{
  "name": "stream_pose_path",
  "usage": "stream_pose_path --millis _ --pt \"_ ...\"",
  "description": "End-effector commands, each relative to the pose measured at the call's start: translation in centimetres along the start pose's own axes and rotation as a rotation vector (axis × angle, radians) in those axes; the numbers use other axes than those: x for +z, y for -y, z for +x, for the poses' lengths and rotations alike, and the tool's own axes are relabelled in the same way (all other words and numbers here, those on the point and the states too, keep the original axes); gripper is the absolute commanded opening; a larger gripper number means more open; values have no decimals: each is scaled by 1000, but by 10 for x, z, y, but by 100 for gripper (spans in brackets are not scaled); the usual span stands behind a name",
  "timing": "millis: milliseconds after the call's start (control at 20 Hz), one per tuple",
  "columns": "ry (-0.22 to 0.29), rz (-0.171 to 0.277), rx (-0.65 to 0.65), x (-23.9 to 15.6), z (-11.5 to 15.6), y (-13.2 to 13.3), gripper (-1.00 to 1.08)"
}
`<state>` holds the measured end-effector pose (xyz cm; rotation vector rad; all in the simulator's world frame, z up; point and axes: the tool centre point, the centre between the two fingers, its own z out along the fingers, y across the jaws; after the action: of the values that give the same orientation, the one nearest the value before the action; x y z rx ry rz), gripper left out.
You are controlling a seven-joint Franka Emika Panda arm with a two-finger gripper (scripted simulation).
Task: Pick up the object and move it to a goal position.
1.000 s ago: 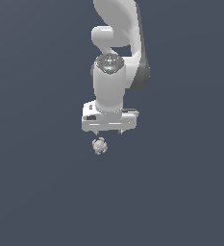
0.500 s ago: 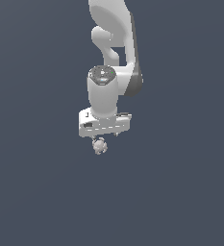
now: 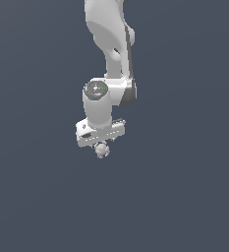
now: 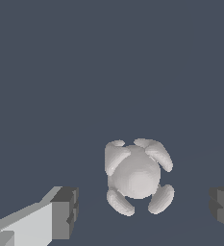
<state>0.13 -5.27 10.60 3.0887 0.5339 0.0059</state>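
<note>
One arm, one pincer (image 3: 101,145) and one object (image 3: 102,149) are shown, all against a plain dark slate-blue worktop (image 3: 185,197). Nothing else is counted in either view.

In the exterior view the white arm is seen coming down from the top edge, with the pincer's crossbar just above the object. The object is seen there as a small pale lump directly beneath the crossbar, near the middle of the scene and slightly to the exterior view's left of centre. The fingers are largely hidden by the hand body in that view, so whether the object is touched cannot be told from it.

The wrist view supplies what is hidden there. The object (image 4: 136,175) is seen as a rounded grey-beige body with four stubby knobs and a fifth small one. Two dark grey fingertips are counted, one (image 4: 65,212) on each side (image 4: 223,209), both standing well clear of the object with worktop visible between. The pincer (image 4: 142,211) is thus spread wide, with the object between its fingertips and not gripped.
</note>
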Motion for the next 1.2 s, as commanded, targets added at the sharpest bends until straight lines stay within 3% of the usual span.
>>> stream_pose_path --millis 0,600,1150 --pt "1 3 -29 7 -3 -3 100" --pt "3 7 -59 19 -7 -6 100" --pt "2 8 -63 64 -8 -6 100"
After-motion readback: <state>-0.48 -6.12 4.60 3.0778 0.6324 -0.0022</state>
